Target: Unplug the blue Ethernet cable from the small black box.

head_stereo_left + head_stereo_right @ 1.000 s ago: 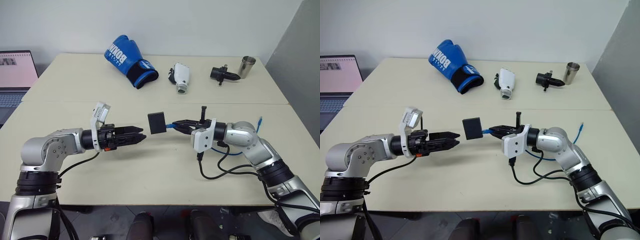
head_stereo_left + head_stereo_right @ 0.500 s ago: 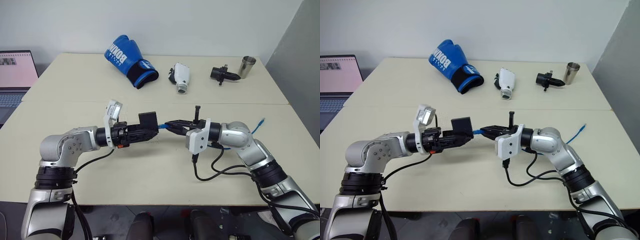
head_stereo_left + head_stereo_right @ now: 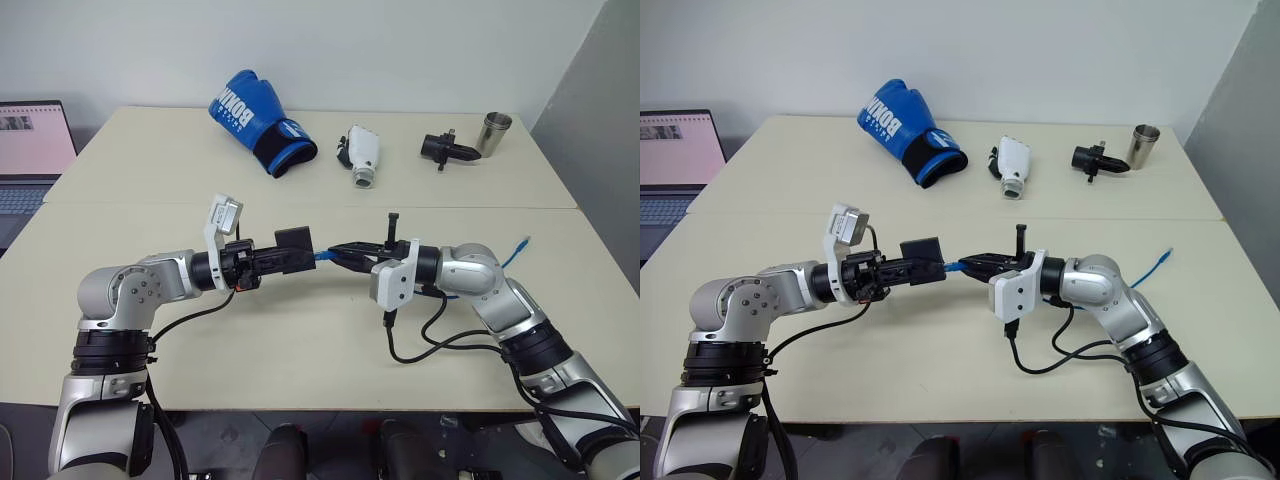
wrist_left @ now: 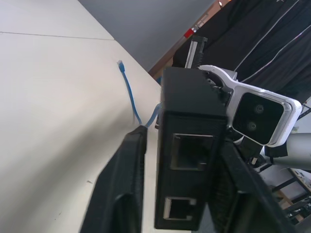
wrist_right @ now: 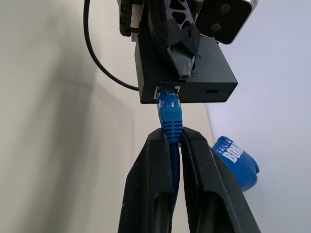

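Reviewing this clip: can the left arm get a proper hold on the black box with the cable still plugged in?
Likely yes: the left gripper is already closing on the box, at the end away from the cable, which the right gripper pinches by its plug boot.

— What sits at the center?
— The small black box (image 3: 296,241), matte and square, held above the cream table between the two arms, one flat face tilted toward the camera.

— How does its edge look up close?
— The left wrist view shows two rectangular ports, both vacant, stacked on one narrow side.

— And the cable?
— The blue Ethernet cable (image 5: 169,114) is still plugged in, its ribbed blue boot seated in a port on the opposite edge of the box.

— Where does the cord run?
— It leads away from the box, and its free end (image 3: 520,241), tipped with a small plug, points up near the table's right edge.
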